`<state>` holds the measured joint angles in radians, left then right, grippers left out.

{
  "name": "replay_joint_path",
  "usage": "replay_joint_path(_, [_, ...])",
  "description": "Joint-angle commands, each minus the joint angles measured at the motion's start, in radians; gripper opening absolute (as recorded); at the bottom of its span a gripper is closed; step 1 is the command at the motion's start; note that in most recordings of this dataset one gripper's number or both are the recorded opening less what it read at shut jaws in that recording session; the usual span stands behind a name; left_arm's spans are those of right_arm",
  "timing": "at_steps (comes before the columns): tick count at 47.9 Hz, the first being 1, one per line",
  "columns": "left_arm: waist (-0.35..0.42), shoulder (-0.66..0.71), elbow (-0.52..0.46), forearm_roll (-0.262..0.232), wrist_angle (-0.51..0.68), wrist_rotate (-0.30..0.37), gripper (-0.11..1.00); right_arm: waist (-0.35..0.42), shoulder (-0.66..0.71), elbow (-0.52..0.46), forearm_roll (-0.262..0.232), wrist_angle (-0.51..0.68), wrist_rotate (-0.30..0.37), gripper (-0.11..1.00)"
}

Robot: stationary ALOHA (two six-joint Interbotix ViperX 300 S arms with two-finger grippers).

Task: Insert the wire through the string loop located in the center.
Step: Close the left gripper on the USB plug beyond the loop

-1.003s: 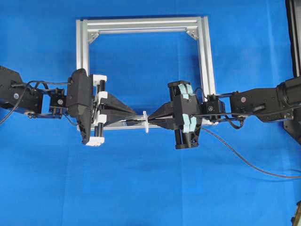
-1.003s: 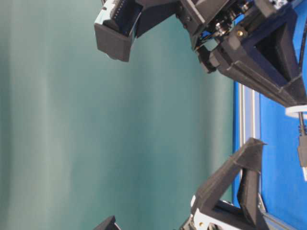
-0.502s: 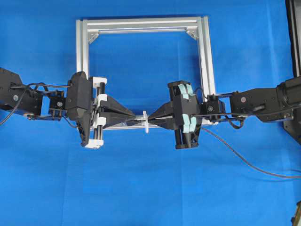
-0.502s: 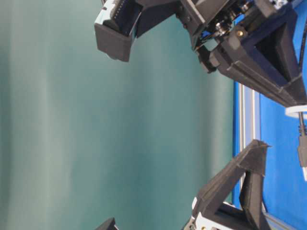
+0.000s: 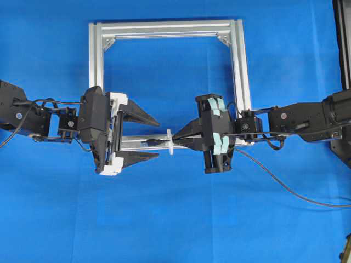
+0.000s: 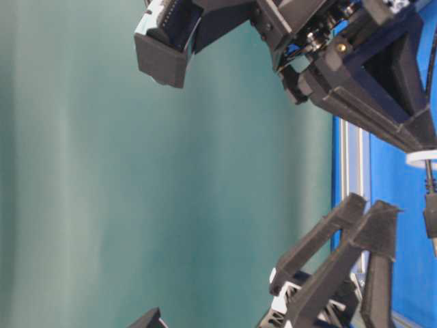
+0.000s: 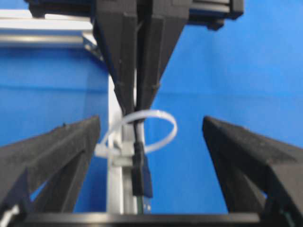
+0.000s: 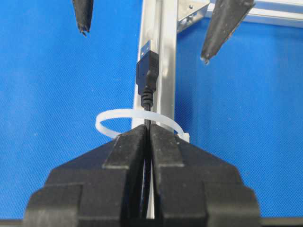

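Observation:
The white string loop (image 5: 170,141) stands on the near bar of the silver frame (image 5: 164,27). The black wire passes through it, and its plug tip (image 5: 155,142) lies on the left side of the loop. My right gripper (image 5: 175,141) is shut on the wire just right of the loop. My left gripper (image 5: 158,140) is open, with its fingers apart on either side of the plug and touching nothing. The left wrist view shows the loop (image 7: 171,127) around the wire and the plug (image 7: 141,170). The right wrist view shows the plug (image 8: 147,71) beyond the loop (image 8: 109,116).
The wire's slack (image 5: 285,189) trails across the blue cloth to the right edge. The frame's far bar and corner brackets (image 5: 224,37) lie behind both grippers. A dark stand (image 5: 343,44) sits at the right edge.
My left gripper has opened: its fingers were closed together at the plug and now stand wide apart. The plug stays through the loop. The right gripper has not moved.

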<state>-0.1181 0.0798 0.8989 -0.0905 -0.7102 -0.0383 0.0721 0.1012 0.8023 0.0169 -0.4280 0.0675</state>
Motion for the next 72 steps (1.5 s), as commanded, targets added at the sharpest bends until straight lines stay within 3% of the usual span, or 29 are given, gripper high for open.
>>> replay_joint_path(1, [-0.003,-0.018,-0.021,0.003,0.009,-0.002,0.9,-0.002,-0.012,-0.017,0.002,-0.011,-0.002,-0.02])
replay_joint_path(26, [-0.003,0.094,-0.046,0.003,0.051,-0.014,0.9,-0.002,-0.012,-0.014,0.0,-0.011,0.0,-0.02])
replay_joint_path(63, [-0.003,0.098,-0.048,0.002,0.043,-0.021,0.89,0.0,-0.012,-0.015,0.002,-0.008,0.0,-0.02])
replay_joint_path(72, [-0.003,0.097,-0.048,0.002,0.04,-0.021,0.84,0.0,-0.012,-0.015,0.0,-0.008,-0.002,-0.02])
